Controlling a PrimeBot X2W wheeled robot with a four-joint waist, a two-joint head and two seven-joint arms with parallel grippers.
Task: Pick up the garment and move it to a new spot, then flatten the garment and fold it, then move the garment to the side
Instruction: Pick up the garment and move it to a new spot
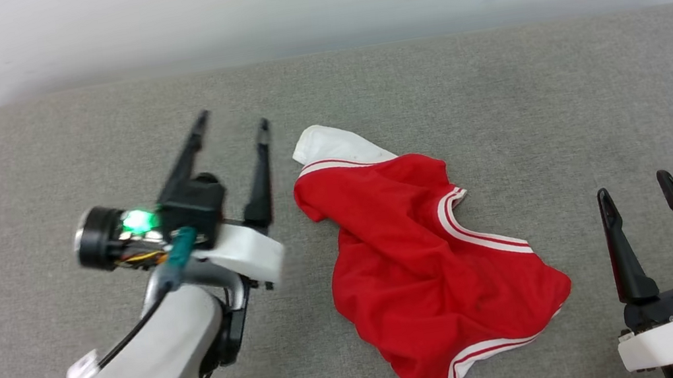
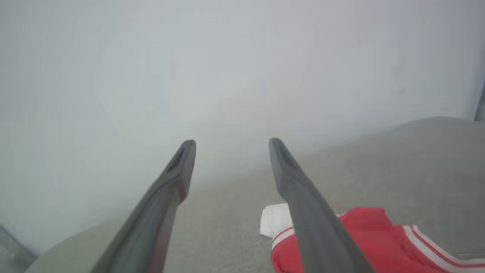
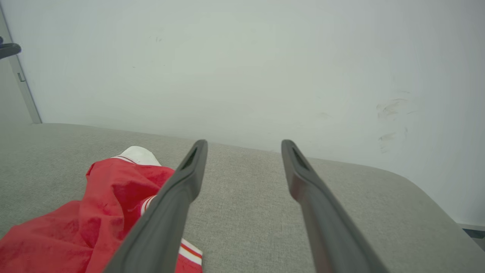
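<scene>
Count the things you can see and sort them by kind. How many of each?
Garments: 1, the red and white garment, lying crumpled.
Grippers: 2, the left gripper and the right gripper, both open and holding nothing.
Padded surfaces: 1, the grey padded surface under the garment.
Total: 4

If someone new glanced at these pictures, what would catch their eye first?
The red garment with white striped trim, lying crumpled in the middle of the grey cushion. Next, the left gripper, open just left of it with a green light on its wrist, and the right gripper, open at the head view's lower right.
</scene>
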